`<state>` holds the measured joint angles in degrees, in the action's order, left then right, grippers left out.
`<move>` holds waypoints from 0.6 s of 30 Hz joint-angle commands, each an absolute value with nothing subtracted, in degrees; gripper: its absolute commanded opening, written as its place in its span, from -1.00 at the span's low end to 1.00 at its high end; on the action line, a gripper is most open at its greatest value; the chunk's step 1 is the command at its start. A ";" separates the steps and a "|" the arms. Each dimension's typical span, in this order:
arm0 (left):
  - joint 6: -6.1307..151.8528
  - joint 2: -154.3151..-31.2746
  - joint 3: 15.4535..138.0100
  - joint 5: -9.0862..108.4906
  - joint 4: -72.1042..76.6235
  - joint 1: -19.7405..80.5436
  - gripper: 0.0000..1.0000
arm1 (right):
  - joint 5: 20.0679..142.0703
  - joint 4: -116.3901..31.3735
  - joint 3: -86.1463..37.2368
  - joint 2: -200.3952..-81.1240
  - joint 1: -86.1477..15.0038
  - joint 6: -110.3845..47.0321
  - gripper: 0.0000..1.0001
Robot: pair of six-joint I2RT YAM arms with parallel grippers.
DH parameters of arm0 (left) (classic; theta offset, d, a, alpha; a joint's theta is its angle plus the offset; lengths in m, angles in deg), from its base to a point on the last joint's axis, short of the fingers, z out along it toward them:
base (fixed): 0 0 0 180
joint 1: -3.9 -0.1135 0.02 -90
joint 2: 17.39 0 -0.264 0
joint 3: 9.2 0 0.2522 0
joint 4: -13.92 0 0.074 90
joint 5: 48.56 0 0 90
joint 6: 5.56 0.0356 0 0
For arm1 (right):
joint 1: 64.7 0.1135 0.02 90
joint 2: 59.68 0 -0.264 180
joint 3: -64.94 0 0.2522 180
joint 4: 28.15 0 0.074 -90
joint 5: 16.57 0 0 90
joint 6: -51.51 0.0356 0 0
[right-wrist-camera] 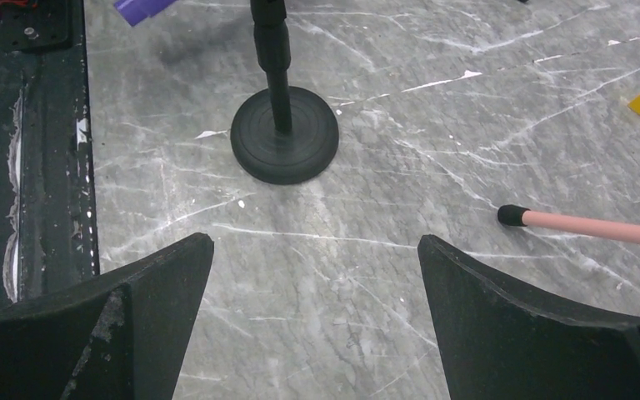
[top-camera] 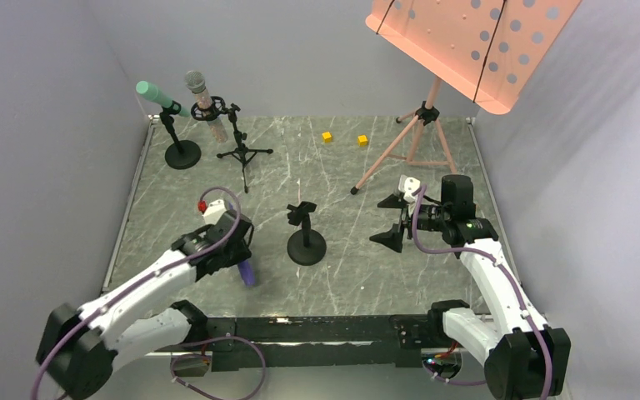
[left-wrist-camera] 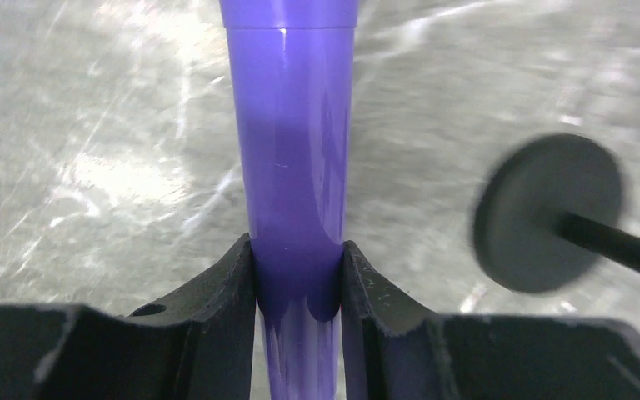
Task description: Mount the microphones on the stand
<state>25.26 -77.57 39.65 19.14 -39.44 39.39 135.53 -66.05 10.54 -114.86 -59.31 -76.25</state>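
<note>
Left pincer (left-wrist-camera: pixel 297 275) grips purple mic (left-wrist-camera: pixel 292 125); stand (left-wrist-camera: pixel 547 212) sits right of it. Right pincer (right-wrist-camera: pixel 312 275) wide open, same stand ahead.

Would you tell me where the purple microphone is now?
Top view, near left: purple microphone held in the jaws of the left gripper, left of the empty round-base stand.

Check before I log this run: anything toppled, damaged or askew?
Nothing stands out: the teal microphone and glittery microphone sit mounted, the empty centre stand is upright, and the left gripper holds the purple microphone.
</note>
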 commanded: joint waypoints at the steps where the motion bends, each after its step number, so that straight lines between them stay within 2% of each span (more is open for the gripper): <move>1: 36.78 -65.08 39.48 20.88 -32.96 41.33 -0.99 | 137.18 -66.87 8.51 -114.29 -60.16 -78.66 1.00; 5: 49.91 -52.07 34.85 30.11 -22.28 41.47 -1.00 | 137.88 -67.98 7.76 -113.68 -61.89 -79.48 1.00; 10: 62.25 -39.76 32.46 47.11 -5.51 41.48 -1.00 | 136.06 -74.49 2.21 -114.78 -62.21 -80.94 1.00; 13: 65.88 -39.02 35.24 55.10 -1.34 41.60 -1.00 | 135.01 -81.46 -4.17 -115.17 -62.21 -83.27 1.00; 18: 66.92 -45.14 40.99 63.60 4.92 42.33 -1.00 | 135.38 -86.50 -13.36 -114.13 -62.18 -78.04 1.00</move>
<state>62.81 -41.31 36.20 52.60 -6.96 41.53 134.35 -80.76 -6.16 -115.34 -62.02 -80.23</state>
